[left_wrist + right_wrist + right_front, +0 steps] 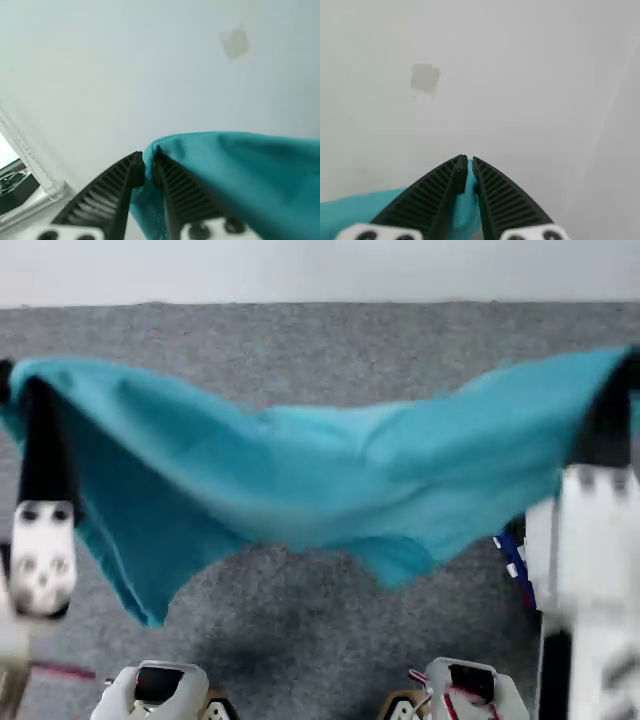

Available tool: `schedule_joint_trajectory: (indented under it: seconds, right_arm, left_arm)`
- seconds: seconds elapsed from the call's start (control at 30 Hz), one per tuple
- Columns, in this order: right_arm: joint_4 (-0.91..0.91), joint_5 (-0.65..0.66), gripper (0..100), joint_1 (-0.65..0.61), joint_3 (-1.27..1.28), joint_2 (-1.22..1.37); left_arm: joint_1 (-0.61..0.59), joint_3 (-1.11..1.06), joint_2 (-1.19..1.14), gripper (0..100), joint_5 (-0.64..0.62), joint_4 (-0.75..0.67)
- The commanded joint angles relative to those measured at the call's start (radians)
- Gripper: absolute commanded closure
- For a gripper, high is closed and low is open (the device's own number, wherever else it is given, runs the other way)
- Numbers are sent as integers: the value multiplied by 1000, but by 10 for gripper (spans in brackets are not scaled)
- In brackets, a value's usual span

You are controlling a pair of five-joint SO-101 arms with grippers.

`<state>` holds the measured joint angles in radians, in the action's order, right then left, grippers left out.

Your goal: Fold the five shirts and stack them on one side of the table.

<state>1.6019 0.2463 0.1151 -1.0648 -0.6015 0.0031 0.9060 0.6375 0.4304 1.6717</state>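
A teal shirt point(330, 475) hangs stretched in the air above the grey table point(320, 340), sagging in the middle. My left gripper point(147, 162) is shut on one corner of the teal shirt point(240, 170), at the left end in the high view point(12, 375). My right gripper point(468, 165) is shut on the opposite corner, a bit of teal cloth point(465, 200) showing between its fingers, at the right end in the high view point(625, 370). Both wrist cameras face a pale wall.
Both arm bases point(160, 690) point(460, 690) stand at the table's near edge. A blue-and-red item point(512, 558) lies partly hidden beside the right arm. Bare grey table surface shows behind and below the hanging shirt.
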Motion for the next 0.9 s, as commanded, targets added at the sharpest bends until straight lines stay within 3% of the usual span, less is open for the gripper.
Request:
schedule_joint_trajectory:
  seconds: [0.0,0.2,0.4,0.53,0.67,0.87]
  right_arm:
    - [41,-3,989,-1,-124,10]
    - [67,-3,989,1,-199,10]
    - [64,-5,989,-1,-49,21]
    - [41,-14,988,-8,186,22]
    - [-133,-14,988,-10,557,21]
    - [-444,-5,988,-30,1019,22]
  left_arm:
    - [-5,4,32,986,6,3]
    - [-5,-81,46,986,6,0]
    - [-5,-186,46,986,6,-3]
    - [-5,-303,46,986,6,0]
    - [-5,-469,38,986,6,-40]
    - [-5,-839,38,986,5,-290]
